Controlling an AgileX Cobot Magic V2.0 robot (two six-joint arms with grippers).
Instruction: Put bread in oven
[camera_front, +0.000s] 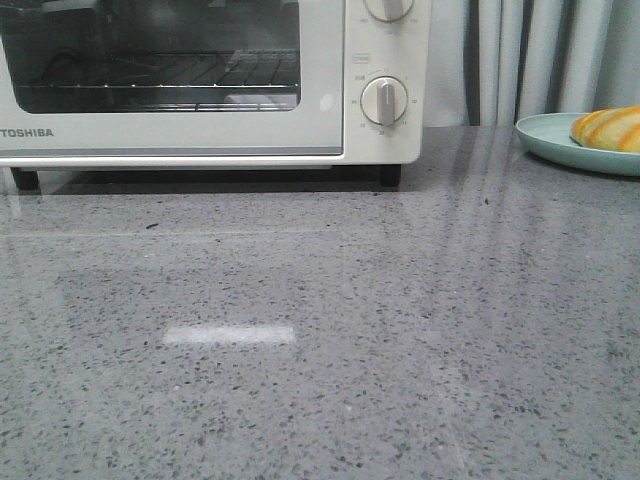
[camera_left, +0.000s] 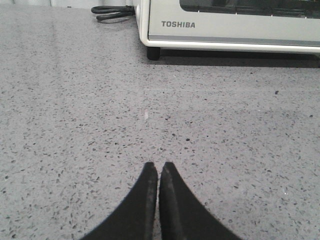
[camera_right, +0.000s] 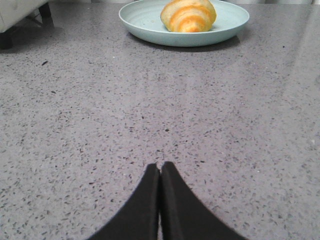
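Both our grippers, left (camera_left: 159, 167) and right (camera_right: 160, 167), are closed on nothing. We count one bread (camera_right: 188, 15), golden with pale stripes, on one pale-green plate (camera_right: 145, 22), beside one shut oven (camera_front: 330, 110).

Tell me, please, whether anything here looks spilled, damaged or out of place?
Nothing stands out. The bread sits whole on its pale green plate, the oven stands square with its door shut, and the grey counter shows no spill. Both the left claw and right claw are shut and hold nothing.
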